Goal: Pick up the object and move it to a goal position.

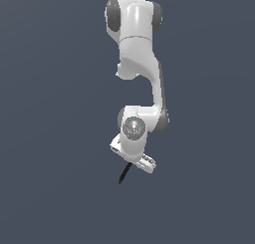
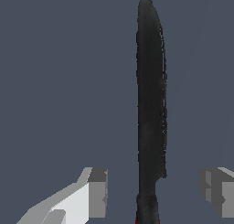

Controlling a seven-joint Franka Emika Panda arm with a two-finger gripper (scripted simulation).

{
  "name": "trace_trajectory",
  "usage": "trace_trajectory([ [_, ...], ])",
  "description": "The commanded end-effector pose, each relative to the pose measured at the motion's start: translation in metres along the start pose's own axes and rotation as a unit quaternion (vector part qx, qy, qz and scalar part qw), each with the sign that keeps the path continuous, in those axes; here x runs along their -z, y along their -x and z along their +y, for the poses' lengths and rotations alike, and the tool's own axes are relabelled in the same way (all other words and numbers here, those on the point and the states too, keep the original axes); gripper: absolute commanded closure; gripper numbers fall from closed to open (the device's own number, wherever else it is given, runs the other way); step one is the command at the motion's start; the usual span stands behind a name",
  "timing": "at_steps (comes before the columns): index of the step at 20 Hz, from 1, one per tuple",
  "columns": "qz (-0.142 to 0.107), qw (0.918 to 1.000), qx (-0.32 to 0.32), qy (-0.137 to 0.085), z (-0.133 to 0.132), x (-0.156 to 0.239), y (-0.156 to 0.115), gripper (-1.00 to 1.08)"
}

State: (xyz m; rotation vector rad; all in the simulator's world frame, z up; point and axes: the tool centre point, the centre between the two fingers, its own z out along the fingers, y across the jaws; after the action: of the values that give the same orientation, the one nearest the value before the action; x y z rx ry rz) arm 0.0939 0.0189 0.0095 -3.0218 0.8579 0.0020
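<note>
The object point(image 2: 151, 104) is a knife with a nearly black blade; a trace of red shows at its near end in the wrist view. It runs lengthwise between my two fingers. My gripper point(image 2: 155, 191) is open, with a clear gap between each pad and the knife, so neither finger point(image 2: 97, 193) touches it. In the exterior view the object point(image 1: 123, 175) pokes out as a short dark line from under the white hand, slanting toward the exterior view's left. The gripper point(image 1: 133, 163) sits directly over it, and its fingertips are mostly hidden by the hand.
A plain dark blue-grey surface point(image 1: 50, 188) fills the whole scene. The white arm point(image 1: 139, 63) reaches down from the upper middle of the exterior view. Nothing else is in view.
</note>
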Motion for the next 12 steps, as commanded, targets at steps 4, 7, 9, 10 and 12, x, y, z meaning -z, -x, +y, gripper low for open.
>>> trace_trajectory([
  [4,0.001,1.0,0.0,0.0,0.0003,-0.0016,-0.0008,1.08],
  [7,0.001,1.0,0.0,0.0,0.0003,-0.0016,-0.0008,1.08],
  [9,0.001,1.0,0.0,0.0,0.0003,-0.0016,-0.0008,1.08],
  [10,0.001,1.0,0.0,0.0,0.0003,0.0,-0.0013,1.08],
  [12,0.001,1.0,0.0,0.0,0.0001,0.0008,-0.0008,1.08],
])
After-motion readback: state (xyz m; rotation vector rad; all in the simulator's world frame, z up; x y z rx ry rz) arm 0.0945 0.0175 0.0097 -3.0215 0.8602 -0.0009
